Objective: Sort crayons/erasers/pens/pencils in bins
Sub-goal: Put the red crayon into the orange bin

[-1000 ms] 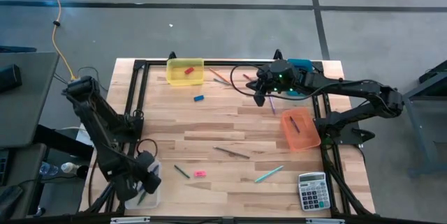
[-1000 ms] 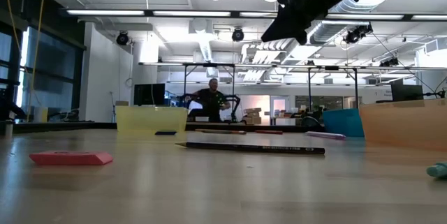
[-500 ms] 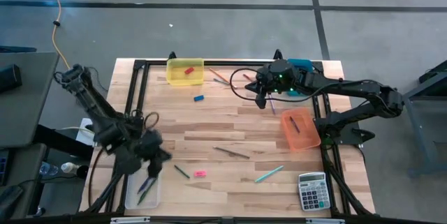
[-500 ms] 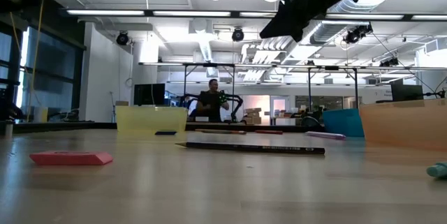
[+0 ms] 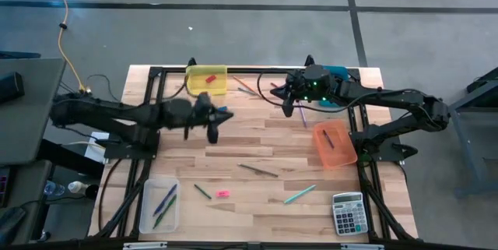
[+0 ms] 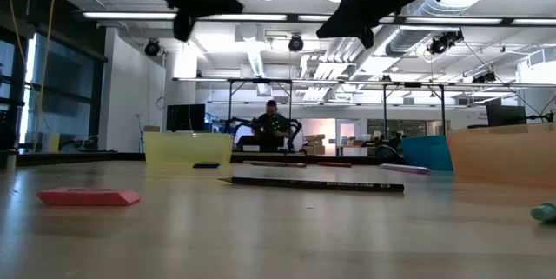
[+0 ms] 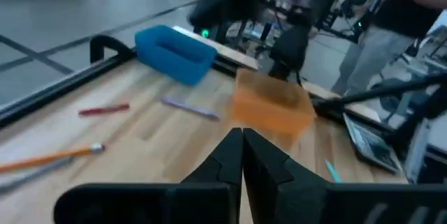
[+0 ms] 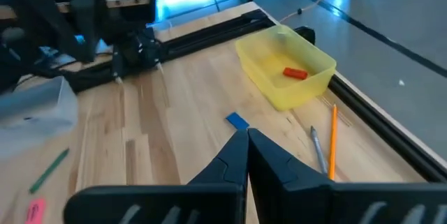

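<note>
Overhead, the left pincer (image 5: pixel 214 123) hung closed and empty above the wooden surface (image 5: pixel 257 137), just beside a blue eraser (image 5: pixel 222 110). The right pincer (image 5: pixel 291 107), also closed and empty, hovered near the blue bin (image 5: pixel 336 73). A red eraser (image 5: pixel 209 79) lay in the yellow bin (image 5: pixel 205 79); a pink eraser (image 5: pixel 222 194) sat near the clear bin (image 5: pixel 159 205).

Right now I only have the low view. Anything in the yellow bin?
Observer: Yes, one red eraser lies in the yellow bin.
Operator: Which gripper is nearer that bin?
Observer: The left gripper, shut and empty, hangs over the table close to it.
Operator: And the clear bin? Not in my view.
Observer: The clear bin sits at the near left corner and holds a few thin sticks.
</note>
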